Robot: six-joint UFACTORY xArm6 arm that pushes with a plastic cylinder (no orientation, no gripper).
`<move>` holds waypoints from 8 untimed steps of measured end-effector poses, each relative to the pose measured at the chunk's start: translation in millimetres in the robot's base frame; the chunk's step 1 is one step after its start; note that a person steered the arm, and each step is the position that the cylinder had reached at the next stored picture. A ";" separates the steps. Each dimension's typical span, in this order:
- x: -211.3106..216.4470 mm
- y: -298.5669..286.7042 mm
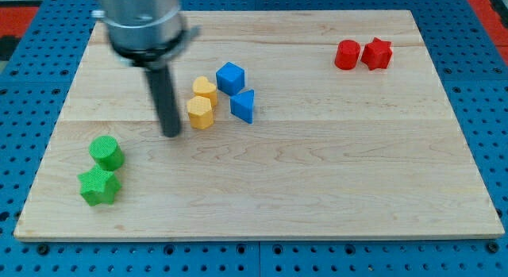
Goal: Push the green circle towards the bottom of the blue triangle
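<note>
The green circle (105, 152) stands near the board's lower left, with a green star (99, 186) just below it. The blue triangle (244, 105) lies near the board's middle, below a blue cube (230, 77). My tip (171, 134) rests on the board up and to the right of the green circle, apart from it, and just left of a yellow hexagon (200, 113). The rod runs up to the arm's grey housing at the view's top left.
A yellow heart (205, 90) sits above the yellow hexagon, left of the blue cube. A red cylinder (347, 54) and a red star (377, 53) stand at the upper right. The wooden board (317, 174) lies on a blue pegboard.
</note>
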State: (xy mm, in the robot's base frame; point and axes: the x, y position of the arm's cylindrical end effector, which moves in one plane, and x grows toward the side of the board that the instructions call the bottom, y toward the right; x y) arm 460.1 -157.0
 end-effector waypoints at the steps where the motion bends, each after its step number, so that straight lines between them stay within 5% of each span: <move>1: -14.2 -86.5; 3: 28.2 -98.5; 5: 37.3 10.6; 7: 52.6 -15.8; 8: 76.5 17.2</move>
State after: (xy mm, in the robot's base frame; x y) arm 536.6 -139.8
